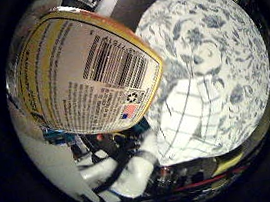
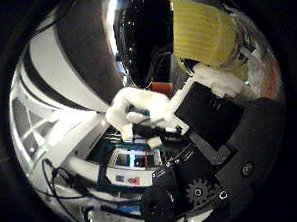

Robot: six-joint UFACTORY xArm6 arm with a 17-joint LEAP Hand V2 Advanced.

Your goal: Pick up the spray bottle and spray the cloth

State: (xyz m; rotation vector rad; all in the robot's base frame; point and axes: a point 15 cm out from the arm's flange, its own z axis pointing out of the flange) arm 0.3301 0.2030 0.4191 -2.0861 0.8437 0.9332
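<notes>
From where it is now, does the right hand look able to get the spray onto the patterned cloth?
Probably yes: the spray bottle sits close against the palm, and the floral cloth lies right beside it with nothing between.

Dim overall, with black borders around both round, strongly bent views. Bright light on the bottle label (image 1: 88, 72) and the flowered cloth (image 1: 210, 60), slightly washed out and soft. Glare streaks on the dark glossy surface (image 2: 142, 36) and overexposed white fingers (image 2: 138, 109). Blurred near the curved edges.

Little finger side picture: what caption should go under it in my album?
Spray bottle close to the palm, its label facing us, beside a blue flowered cloth.
</notes>
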